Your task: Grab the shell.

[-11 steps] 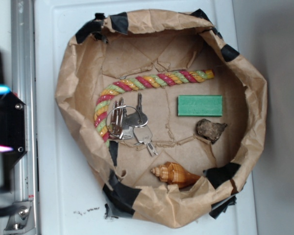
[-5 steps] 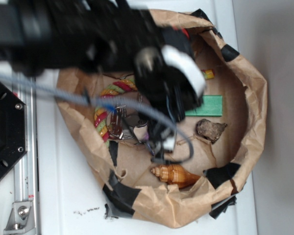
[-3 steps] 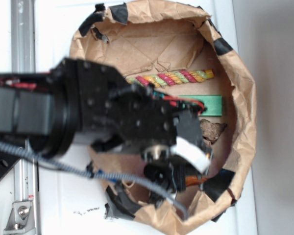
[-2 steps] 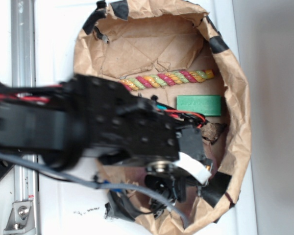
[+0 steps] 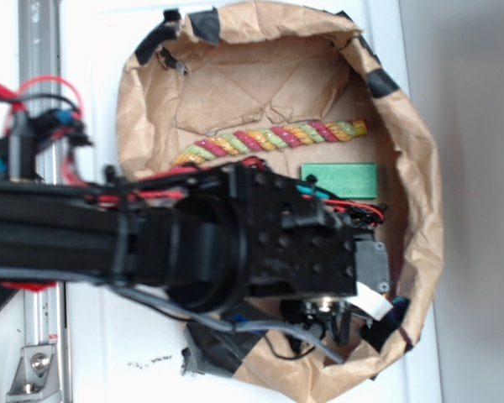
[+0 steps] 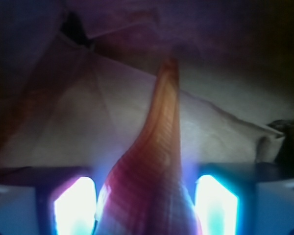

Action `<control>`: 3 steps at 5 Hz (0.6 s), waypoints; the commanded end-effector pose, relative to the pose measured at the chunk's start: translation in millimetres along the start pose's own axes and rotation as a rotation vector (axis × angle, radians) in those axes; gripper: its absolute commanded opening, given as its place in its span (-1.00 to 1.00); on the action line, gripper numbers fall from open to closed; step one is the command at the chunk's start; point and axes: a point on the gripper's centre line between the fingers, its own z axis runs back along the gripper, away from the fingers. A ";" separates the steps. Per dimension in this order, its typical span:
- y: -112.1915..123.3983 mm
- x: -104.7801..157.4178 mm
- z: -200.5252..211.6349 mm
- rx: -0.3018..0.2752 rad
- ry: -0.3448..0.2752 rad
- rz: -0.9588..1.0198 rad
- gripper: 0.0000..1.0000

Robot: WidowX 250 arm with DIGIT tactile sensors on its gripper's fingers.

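Between the jaws | shell, glossy orange-tan, ribbed, tapering tail pointing away | grip contact: cannot tell

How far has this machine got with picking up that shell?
The reaching looks done: in the exterior view the arm covers the lower part of the paper basket. In the wrist view the shell sits between the two glowing fingers, its narrow end pointing away. Whether the gripper has closed on it I cannot tell. Lifting it out of the basket is still left.
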 end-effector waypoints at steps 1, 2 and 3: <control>17.0 10.5 54.8 0.118 -0.094 0.064 -1.00; 41.3 1.8 109.8 0.150 -0.159 0.083 -1.00; 47.8 -8.7 165.6 0.231 -0.130 0.183 -1.00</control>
